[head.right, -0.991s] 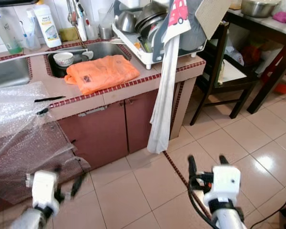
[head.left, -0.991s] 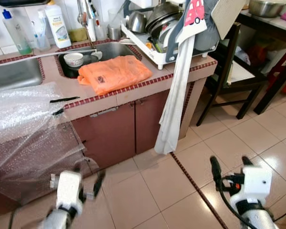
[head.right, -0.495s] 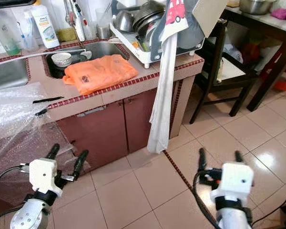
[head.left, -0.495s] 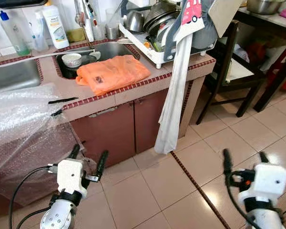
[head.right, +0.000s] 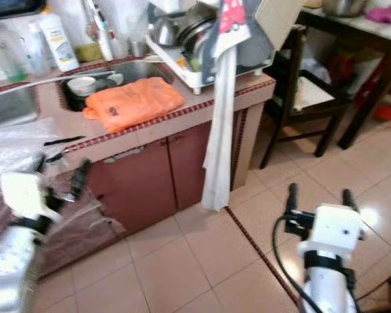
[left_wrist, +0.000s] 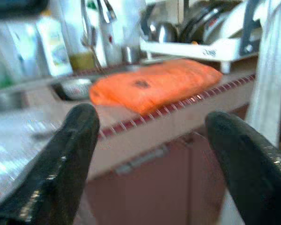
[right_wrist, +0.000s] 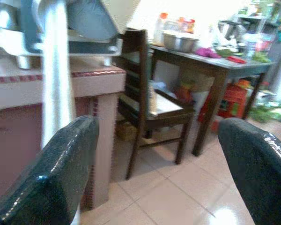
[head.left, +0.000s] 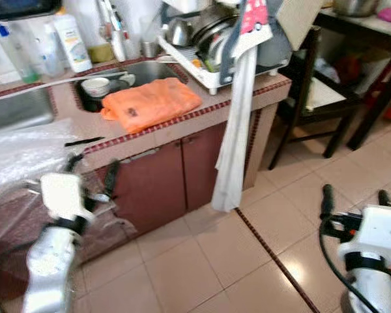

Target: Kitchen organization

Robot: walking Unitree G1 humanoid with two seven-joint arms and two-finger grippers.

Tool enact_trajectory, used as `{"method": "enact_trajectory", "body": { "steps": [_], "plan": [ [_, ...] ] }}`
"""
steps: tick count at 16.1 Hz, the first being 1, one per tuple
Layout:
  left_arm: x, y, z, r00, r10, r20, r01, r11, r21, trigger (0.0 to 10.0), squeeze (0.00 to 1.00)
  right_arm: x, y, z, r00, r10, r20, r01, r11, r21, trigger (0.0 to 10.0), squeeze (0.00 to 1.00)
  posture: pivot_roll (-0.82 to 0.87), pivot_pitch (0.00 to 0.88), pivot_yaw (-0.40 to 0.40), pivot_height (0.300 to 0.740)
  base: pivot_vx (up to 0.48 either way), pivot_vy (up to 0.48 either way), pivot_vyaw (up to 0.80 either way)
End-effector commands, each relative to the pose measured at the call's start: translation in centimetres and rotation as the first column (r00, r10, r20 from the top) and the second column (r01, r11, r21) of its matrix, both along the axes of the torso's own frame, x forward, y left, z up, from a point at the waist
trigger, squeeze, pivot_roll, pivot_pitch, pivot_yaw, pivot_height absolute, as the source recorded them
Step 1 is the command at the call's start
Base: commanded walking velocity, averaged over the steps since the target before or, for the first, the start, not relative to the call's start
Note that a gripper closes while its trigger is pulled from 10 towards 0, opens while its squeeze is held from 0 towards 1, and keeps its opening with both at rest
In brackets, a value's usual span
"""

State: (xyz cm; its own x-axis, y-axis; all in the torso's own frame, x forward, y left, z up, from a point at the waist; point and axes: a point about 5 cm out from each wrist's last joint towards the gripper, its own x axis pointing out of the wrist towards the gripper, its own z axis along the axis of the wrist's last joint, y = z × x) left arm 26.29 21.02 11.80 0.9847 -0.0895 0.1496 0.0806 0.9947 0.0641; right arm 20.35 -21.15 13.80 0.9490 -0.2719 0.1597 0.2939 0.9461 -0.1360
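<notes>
Left end effector has risen since earlier frame, now level w/ the bench edge, fingers wide apart, holding nothing; probably lined up to reach the bench top. Right end effector is high over the floor, also spread, empty. Orange bag, soft, crinkled plastic, lies flat beside the sink; bubble wrap drapes over the bench corner; white towel hangs limp.

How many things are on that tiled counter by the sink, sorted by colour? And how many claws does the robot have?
Orange: 1, the folded orange bag.
White: at least 4, the bowl in the sink, the dish rack, the hanging cloth, the detergent bottle.
Clear: at least 3, the bubble wrap, the bottles behind the sink.
Black-fingered claws: 2, the left claw and the right claw, both open and holding nothing.
Total: at least 10.
</notes>
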Motion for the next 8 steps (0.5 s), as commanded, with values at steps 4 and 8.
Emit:
{"method": "enact_trajectory", "body": {
  "steps": [4, 8],
  "plan": [
    [0.37, -0.30, 0.53, 1.000, -0.017, -0.002, 0.017, 1.000, -0.002, 0.0, 0.00, 0.22, 0.26, 0.02, 1.000, 0.004, 0.004, -0.004, 1.000, 0.008, 0.0, 0.00, -0.05, 0.030, 0.070, 0.740, 0.000, 0.000, 0.00],
    [0.18, -0.60, 0.11, 0.999, -0.018, -0.031, 0.018, 1.000, -0.007, 0.0, 0.00, 0.29, 0.33, -0.09, 1.000, 0.024, -0.008, -0.023, 1.000, 0.011, 0.0, 0.00, -0.05, 0.037, 0.064, 0.740, 0.000, 0.000, 0.00]
  ]
}}
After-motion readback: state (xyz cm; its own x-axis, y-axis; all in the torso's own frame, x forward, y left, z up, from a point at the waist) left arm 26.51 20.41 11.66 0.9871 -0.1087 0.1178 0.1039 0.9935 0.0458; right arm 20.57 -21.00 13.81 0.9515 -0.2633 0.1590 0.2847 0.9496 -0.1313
